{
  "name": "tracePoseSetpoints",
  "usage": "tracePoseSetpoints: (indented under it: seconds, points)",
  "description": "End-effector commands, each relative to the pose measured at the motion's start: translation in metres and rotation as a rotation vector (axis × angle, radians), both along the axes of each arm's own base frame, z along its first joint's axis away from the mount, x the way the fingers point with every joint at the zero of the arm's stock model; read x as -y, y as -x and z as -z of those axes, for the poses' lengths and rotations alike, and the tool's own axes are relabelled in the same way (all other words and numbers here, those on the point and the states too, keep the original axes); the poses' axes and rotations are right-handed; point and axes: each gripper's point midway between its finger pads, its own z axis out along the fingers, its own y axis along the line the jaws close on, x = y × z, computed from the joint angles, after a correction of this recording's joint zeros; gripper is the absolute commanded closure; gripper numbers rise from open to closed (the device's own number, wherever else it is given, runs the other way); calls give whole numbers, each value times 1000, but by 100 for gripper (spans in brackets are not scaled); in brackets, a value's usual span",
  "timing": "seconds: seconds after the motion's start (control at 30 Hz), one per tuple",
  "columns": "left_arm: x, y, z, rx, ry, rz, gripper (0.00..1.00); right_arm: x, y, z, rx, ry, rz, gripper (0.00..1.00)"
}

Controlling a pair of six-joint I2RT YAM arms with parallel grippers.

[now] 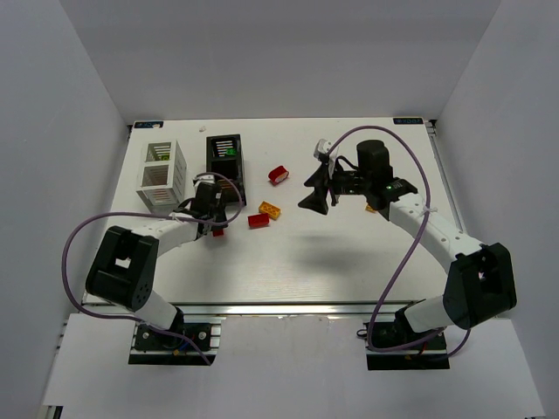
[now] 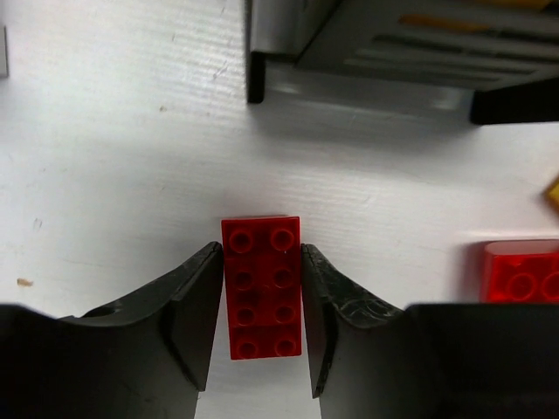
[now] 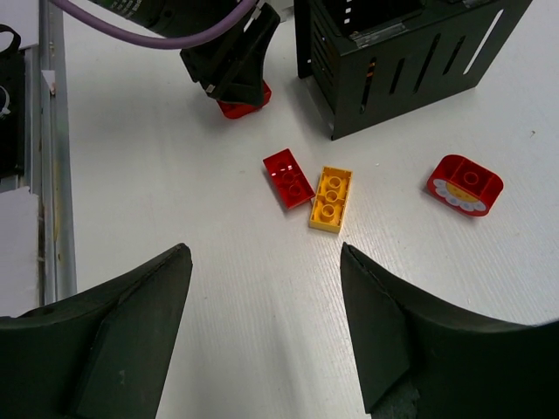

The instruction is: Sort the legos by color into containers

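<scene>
- The left end effector point(image 2: 260, 253) is closing on the red rectangular plastic brick point(image 2: 262, 301), which lies on the white desk point(image 2: 113, 157) near the black slatted bin point(image 3: 410, 78).
- The right end effector point(image 3: 264, 253) is released and hangs to the right of the smaller red brick point(image 3: 289, 178) and the yellow rectangular brick point(image 3: 331, 198).

Top view looks down over the whole desk point(image 1: 288, 271); both wrist views, close above it, share the black bin point(image 3: 393, 70).

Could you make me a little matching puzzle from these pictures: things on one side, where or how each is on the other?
1. red eight-stud plastic brick
2. yellow rectangular plastic brick
3. rounded red plastic piece
4. right gripper

A. open, empty
B. alone on the white table
C. between the left gripper's fingers
D. beside a small red brick

Pairs: 1-C, 2-D, 3-B, 4-A
</scene>
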Motion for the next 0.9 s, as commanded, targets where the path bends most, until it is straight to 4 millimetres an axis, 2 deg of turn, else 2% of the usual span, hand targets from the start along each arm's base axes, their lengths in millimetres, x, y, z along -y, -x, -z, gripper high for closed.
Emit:
tracePoseSetpoints:
  seconds: [0.0,0.2,0.27,0.37,0.4,0.47,0.5,0.57,0.6,0.67,0.7,0.77,0.8,0.83,0.87]
  points:
    - [-4,3,-5,26,-10,-17,49,-1,3,-17,33,-42,-16,26]
    - [-5,6,-4,15,-12,-16,49,0,3,-17,32,-44,-13,26]
    - [-6,7,-5,15,-11,-22,55,1,3,-17,32,-43,-12,26]
    - [-5,6,-22,44,9,-38,73,2,4,-18,36,-43,-11,26]
    - [-5,4,-39,87,27,-47,77,3,4,-18,38,-42,-10,26]
    - [-7,6,-57,123,48,-70,85,4,5,-16,37,-40,-10,26]
    - [-6,4,-79,180,74,-76,86,4,6,-16,39,-40,-13,27]
    - [-8,7,-95,202,84,-88,91,4,8,-16,33,-41,-20,29]
    - [-8,4,-109,229,97,-92,91,3,10,-14,31,-39,-27,32]
    - [-13,6,-125,247,102,-108,92,4,13,-12,27,-37,-41,42]
    - [-14,4,-135,265,110,-113,92,4,14,-11,27,-34,-47,62]
    - [-25,2,-147,277,125,-148,93,4,16,-9,23,-30,-52,82]
    - [-31,-1,-153,286,129,-165,95,5,16,-8,19,-26,-51,96]
    - [-42,-7,-163,298,131,-201,95,5,18,-7,22,-25,-54,100]
    - [-48,-10,-167,301,128,-222,97,6,18,-6,22,-22,-50,100]
